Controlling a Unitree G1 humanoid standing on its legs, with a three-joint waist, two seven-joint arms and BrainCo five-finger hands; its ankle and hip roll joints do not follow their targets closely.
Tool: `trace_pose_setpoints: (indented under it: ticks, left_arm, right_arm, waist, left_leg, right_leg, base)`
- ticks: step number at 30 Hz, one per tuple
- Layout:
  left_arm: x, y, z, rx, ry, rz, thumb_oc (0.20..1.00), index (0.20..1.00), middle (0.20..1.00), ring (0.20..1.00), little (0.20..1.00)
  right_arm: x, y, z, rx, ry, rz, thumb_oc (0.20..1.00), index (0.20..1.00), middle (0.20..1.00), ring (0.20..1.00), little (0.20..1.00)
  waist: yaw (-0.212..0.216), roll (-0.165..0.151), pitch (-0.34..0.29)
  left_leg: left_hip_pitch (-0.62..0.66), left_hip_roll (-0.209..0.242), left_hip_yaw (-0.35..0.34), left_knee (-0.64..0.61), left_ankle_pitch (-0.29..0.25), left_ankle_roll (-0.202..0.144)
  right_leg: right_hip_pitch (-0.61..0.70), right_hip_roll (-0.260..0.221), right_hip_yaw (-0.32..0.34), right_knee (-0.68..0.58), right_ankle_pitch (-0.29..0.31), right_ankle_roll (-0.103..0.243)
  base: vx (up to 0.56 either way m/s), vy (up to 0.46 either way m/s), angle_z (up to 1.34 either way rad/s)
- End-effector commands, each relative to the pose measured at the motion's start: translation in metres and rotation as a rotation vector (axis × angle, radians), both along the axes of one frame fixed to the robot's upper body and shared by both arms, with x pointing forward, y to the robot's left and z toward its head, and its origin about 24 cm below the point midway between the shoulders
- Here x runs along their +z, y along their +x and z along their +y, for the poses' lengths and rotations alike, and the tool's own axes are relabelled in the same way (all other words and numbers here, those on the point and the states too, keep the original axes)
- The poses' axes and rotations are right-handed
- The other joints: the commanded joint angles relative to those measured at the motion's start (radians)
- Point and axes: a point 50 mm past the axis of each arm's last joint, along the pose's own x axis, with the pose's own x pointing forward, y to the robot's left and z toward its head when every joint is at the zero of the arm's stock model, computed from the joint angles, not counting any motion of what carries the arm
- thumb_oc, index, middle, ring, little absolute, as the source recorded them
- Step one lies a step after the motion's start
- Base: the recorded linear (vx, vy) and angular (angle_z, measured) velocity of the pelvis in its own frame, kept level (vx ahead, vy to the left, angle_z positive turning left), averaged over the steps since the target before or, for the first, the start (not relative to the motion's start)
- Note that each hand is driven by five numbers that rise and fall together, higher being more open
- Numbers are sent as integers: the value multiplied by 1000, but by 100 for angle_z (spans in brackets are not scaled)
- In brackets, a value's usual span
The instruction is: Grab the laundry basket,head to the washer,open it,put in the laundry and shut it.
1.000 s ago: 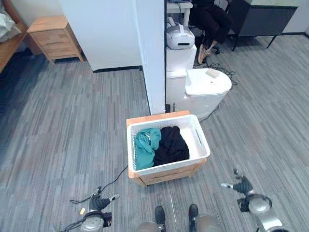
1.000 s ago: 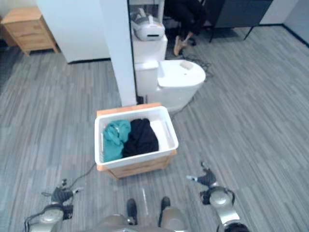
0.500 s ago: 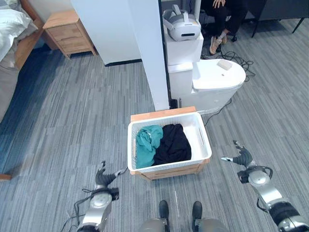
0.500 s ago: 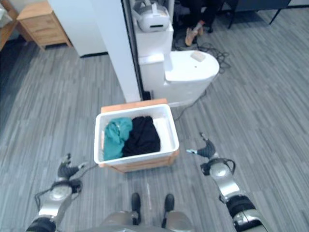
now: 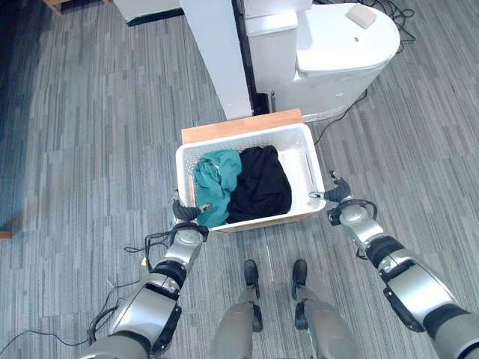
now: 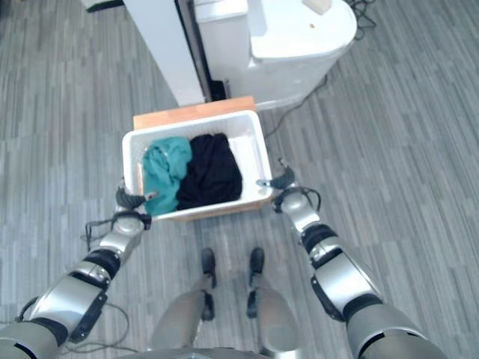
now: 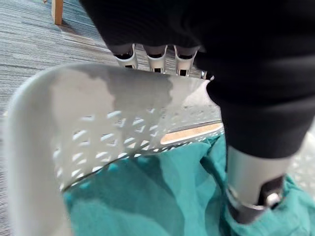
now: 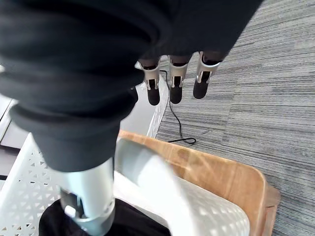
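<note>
One white perforated plastic laundry basket (image 5: 310,161) sits on a wooden stand (image 5: 239,126), holding two crumpled garments, teal (image 5: 215,176) and black (image 5: 258,183). Left hand (image 5: 184,212) and right hand (image 5: 336,194) flank its rim, fingers relaxed, grasping nothing.

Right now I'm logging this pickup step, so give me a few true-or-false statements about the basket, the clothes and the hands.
1. The laundry basket sits on a wooden stand. True.
2. The teal garment lies on the side of the basket nearer the right hand. False: it lies on the left hand's side; the black garment is on the right hand's side.
3. One hand is at each side of the basket. True.
4. The basket is empty. False: it holds the teal and black garments.
5. The left hand's thumb hangs over the teal garment, inside the basket wall. True.
6. The basket stands on the white appliance. False: the appliance is behind it.
</note>
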Motion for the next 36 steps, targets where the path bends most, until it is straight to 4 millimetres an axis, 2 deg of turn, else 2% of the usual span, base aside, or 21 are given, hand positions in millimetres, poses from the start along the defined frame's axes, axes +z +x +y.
trace_pose_setpoints:
  ticks: [1, 5, 7, 13, 16, 17, 18, 19, 21, 31, 35, 36]
  left_arm:
    - [17, 14, -6, -12, 35, -43, 1000, 1000, 1000, 1000, 1000]
    - [15, 13, -13, -25, 29, -47, 1000, 1000, 1000, 1000, 1000]
    - [5, 4, -12, -18, 19, -39, 1000, 1000, 1000, 1000, 1000]
    - [-6, -10, -11, -12, -13, -49, 1000, 1000, 1000, 1000, 1000]
    - [-16, -21, -9, -29, -25, -19, 1000, 1000, 1000, 1000, 1000]
    - [-18, -23, -9, -35, -28, -15, 824, 824, 824, 824, 824]
    - [-18, -23, -10, -45, -30, -15, 200, 200, 200, 200, 200]
    - [-18, -24, -10, -45, -30, -15, 200, 200, 200, 200, 200]
    - [-20, -25, -11, -58, -47, -7, 200, 200, 200, 200, 200]
    - [-8, -21, -21, -109, -117, -79, 200, 200, 200, 200, 200]
    - [-5, -23, -25, -126, -144, -104, 200, 200, 200, 200, 200]
    - [-1, -26, -31, -146, -184, -141, 200, 200, 200, 200, 200]
  right_arm:
    - [19, 11, 14, 31, -33, -54, 1000, 1000, 1000, 1000, 1000]
    - [22, 12, 9, 8, -49, -67, 1000, 1000, 1000, 1000, 1000]
    - [20, 9, 4, -3, -50, -90, 1000, 1000, 1000, 1000, 1000]
    - [25, 3, -7, -27, 1, -160, 1000, 1000, 1000, 1000, 1000]
    - [12, -6, -12, -15, -5, -129, 1000, 1000, 1000, 1000, 1000]
    - [10, -7, -12, -12, -3, -119, 1000, 1000, 1000, 1000, 1000]
    - [6, -9, -11, -4, 1, -106, 580, 580, 580, 580, 580]
    - [6, -9, -11, -4, 1, -106, 495, 495, 495, 495, 495]
    - [-2, -13, -9, 8, 16, -80, 200, 200, 200, 200, 200]
    - [-24, -29, -6, 40, 41, -22, 200, 200, 200, 200, 200]
    - [-27, -35, -7, 45, 54, -28, 200, 200, 200, 200, 200]
    - [-24, -40, -8, 56, 72, -61, 200, 200, 200, 200, 200]
  waist:
    - [32, -83, -19]
    - [31, -89, -11]
    - [26, -98, -12]
    - [13, -109, -14]
    - [10, -109, -16]
    - [10, -108, -15]
    - [10, -107, -14]
    - [10, -107, -14]
    - [12, -104, -13]
    - [8, -93, -7]
    - [6, -90, -10]
    - [4, -87, -17]
  left_leg:
    - [-24, -25, -14, -32, 11, -44]
    - [-28, -28, -19, -32, 10, -43]
    - [-22, -28, -18, -32, 4, -41]
    - [-5, -28, -7, -32, -11, -38]
    - [5, -29, -2, -32, -19, -36]
    - [6, -28, -2, -32, -20, -36]
    - [8, -29, -2, -32, -20, -36]
    - [8, -28, -2, -32, -20, -36]
    - [8, -28, -3, -32, -20, -35]
    - [16, -26, -3, -32, -19, -35]
    - [29, -27, -1, -32, -25, -34]
    - [36, -26, 1, -32, -27, -33]
  right_leg:
    - [-38, -47, 66, 54, -83, 83]
    - [-37, -45, 69, 54, -84, 83]
    - [-31, -43, 71, 53, -85, 83]
    - [-19, -44, 80, 47, -83, 86]
    - [-11, -44, 82, 39, -80, 85]
    - [-10, -44, 83, 38, -80, 85]
    - [-10, -44, 84, 38, -79, 84]
    - [-10, -44, 84, 38, -79, 84]
    - [-11, -44, 84, 37, -77, 83]
    - [-3, -39, 85, 34, -80, 80]
    - [10, -39, 86, 36, -88, 80]
    - [18, -39, 86, 36, -91, 79]
  base:
    - [30, -25, 2]
    - [14, -17, 4]
    - [27, -2, 6]
    - [4, 1, 1]
    - [2, -3, -1]
    - [-1, -11, -4]
    - [0, 0, 0]
    - [0, 0, 0]
    - [0, 0, 0]
    - [0, 0, 0]
    - [0, 0, 0]
    - [0, 0, 0]
